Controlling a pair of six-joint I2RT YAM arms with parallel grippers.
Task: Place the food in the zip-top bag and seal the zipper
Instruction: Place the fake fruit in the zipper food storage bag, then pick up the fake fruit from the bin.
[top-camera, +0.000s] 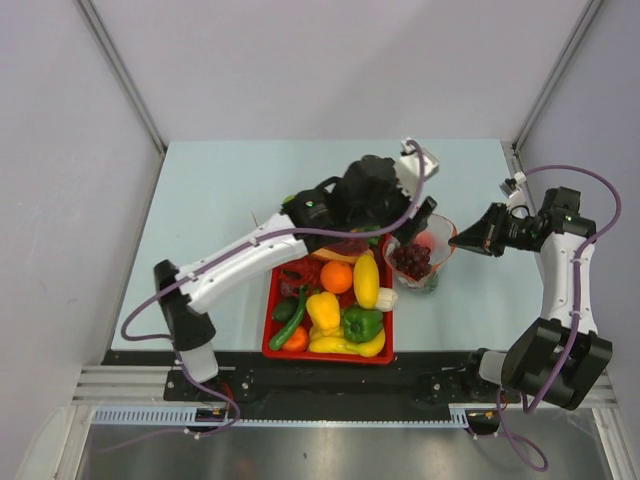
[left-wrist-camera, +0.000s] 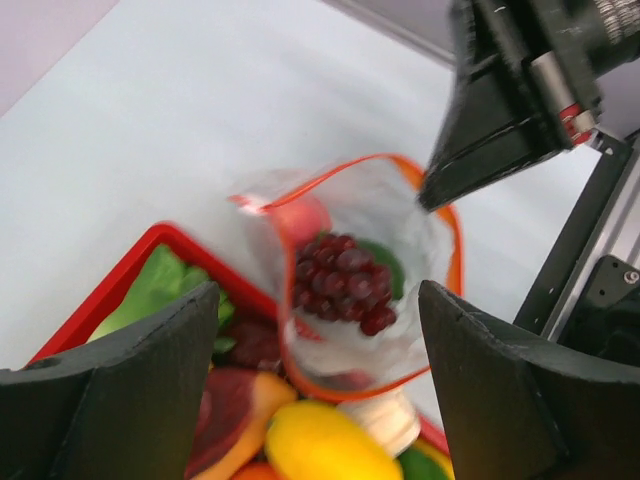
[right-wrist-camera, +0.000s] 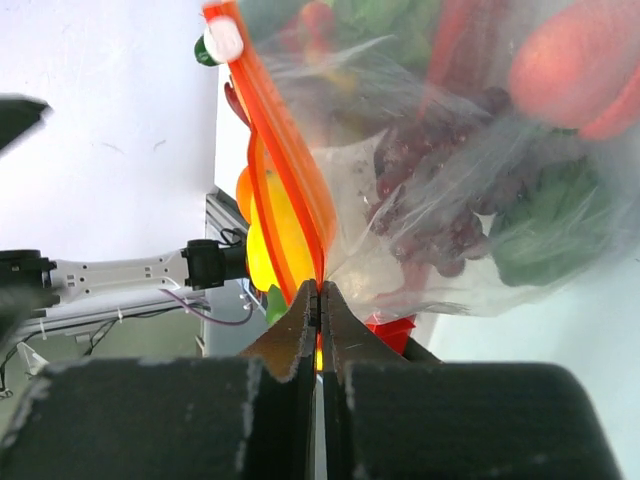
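The clear zip-top bag (top-camera: 422, 262) stands open just right of the red tray, its mouth up. Inside lie a purple grape bunch (left-wrist-camera: 340, 282), a pink peach (left-wrist-camera: 300, 218) and a dark green piece (left-wrist-camera: 385, 262). My left gripper (left-wrist-camera: 320, 400) hangs open above the bag's mouth and the tray's corner, nothing between its fingers. My right gripper (right-wrist-camera: 320, 295) is shut on the orange-red zipper (right-wrist-camera: 285, 170) at the bag's right rim, holding the mouth up. More food lies in the tray: an orange (top-camera: 336, 276) and a long yellow squash (top-camera: 366, 280).
The red tray (top-camera: 271, 322) sits near the front edge, with yellow pepper (top-camera: 323, 310), green pepper (top-camera: 362, 323) and other toy pieces in it. The left arm (top-camera: 250, 255) reaches diagonally across the tray. Grey walls enclose the table at the back and both sides.
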